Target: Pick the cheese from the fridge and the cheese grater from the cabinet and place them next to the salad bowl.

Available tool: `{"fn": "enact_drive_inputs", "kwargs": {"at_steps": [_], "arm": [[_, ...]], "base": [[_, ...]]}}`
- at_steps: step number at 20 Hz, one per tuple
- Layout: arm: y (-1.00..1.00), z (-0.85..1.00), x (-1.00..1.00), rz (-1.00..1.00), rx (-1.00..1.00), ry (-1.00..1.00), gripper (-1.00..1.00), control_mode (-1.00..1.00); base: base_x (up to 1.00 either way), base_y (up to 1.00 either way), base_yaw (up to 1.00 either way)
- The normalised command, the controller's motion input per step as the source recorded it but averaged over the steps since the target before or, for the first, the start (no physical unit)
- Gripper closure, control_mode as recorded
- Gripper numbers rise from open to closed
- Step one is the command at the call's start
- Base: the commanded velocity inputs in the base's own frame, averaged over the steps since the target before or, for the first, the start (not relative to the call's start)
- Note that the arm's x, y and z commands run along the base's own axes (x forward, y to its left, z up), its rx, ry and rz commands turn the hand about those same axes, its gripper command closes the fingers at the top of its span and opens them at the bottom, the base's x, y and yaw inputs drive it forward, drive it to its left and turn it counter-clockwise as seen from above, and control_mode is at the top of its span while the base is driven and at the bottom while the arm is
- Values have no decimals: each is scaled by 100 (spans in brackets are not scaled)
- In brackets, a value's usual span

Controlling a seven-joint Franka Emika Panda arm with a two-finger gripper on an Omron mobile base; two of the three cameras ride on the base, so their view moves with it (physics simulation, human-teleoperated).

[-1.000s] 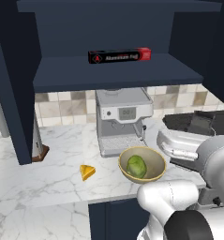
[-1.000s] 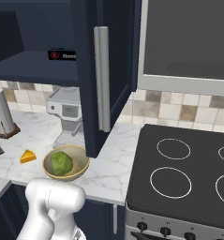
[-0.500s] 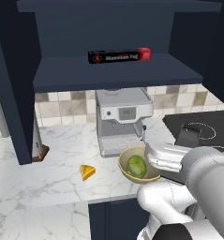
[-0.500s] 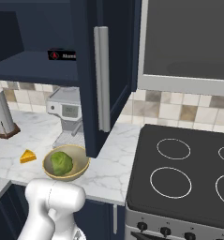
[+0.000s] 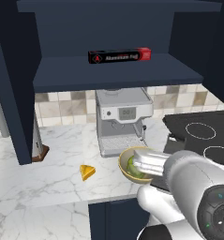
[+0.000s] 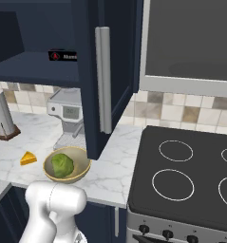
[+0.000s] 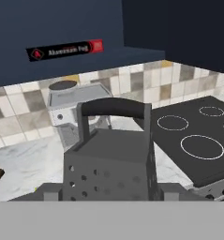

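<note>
We've got the cheese grater (image 7: 111,164) clamped in the claw (image 7: 108,194), held upright above the desk (image 5: 48,183), w/ coffee machine (image 5: 123,119) & stove (image 6: 191,175) beyond. Cheese (image 5: 87,172) already sits on the desk just left of the salad bowl (image 6: 66,164). Step in hand, we reckon: carrying grater to the bowl. Next: lower it onto bare marble beside the bowl, clear of the rim, then release.

The cheese grater (image 7: 111,164) in my claw looks like matt dark grey metal, its face punched with small holes, its handle smooth black. Behind it, the coffee machine (image 5: 123,120) has a brushed silver look. The counter (image 5: 48,176) around the coffee machine is glossy white marble; the stove (image 6: 186,175) top beside it is smooth black.
</note>
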Motion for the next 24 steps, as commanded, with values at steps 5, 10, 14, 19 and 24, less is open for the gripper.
{"fn": "enact_drive_inputs", "kwargs": {"at_steps": [5, 10, 14, 19, 24], "arm": [[7, -53, 48, 0, 0, 0, 100, -100], [13, -36, 27, 0, -9, -14, 100, -100], [9, -38, 16, 0, -9, -20, 100, -100], [0, -42, 22, 0, -1, -3, 100, -100], [-1, -45, 25, 0, 0, 0, 100, -100]], "base": [[0, 0, 0], [0, 0, 0], [0, 0, 0], [0, 0, 0], [0, 0, 0]]}}
